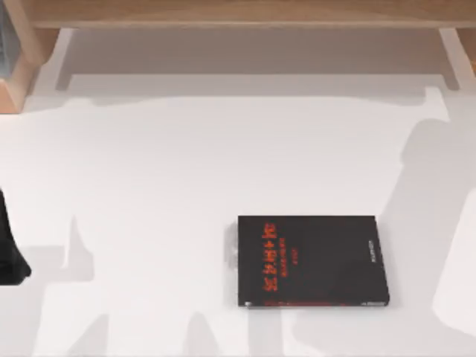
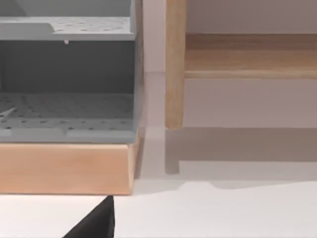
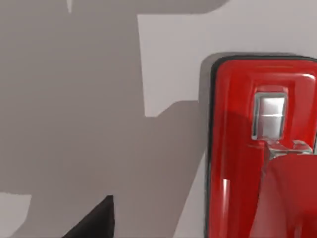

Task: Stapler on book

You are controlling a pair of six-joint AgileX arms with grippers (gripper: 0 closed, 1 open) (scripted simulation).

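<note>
A flat rectangular black book [image 1: 313, 261] with red lettering on its cover lies on the white counter [image 1: 186, 171], toward the near right of the surface in the top view, its cover up, small white text running by its right edge and a thin red strip along its near edge. Nothing rests on the cover. At the far left edge of the counter in the top view a dark part of the left arm [image 1: 10, 253] shows, well apart from the book. The left wrist view looks across the counter to a light wooden shelf frame [image 2: 176, 64] with an upright post and a crossboard, and beside it a grey perforated organiser [image 2: 67, 79] sitting on a pale wooden block [image 2: 67, 168]; a dark wedge of the left gripper [image 2: 96, 223] shows there, and whether it is spread or pressed together I cannot tell. In the right wrist view a small glossy bright red stapler [image 3: 257, 148] with a silver metal plate on top lies on the pale counter, close under that camera; the dark wedge of the right gripper [image 3: 96, 220] sits apart from the stapler, off to one side and not touching it, and whether it is spread or closed I cannot tell either.
</note>
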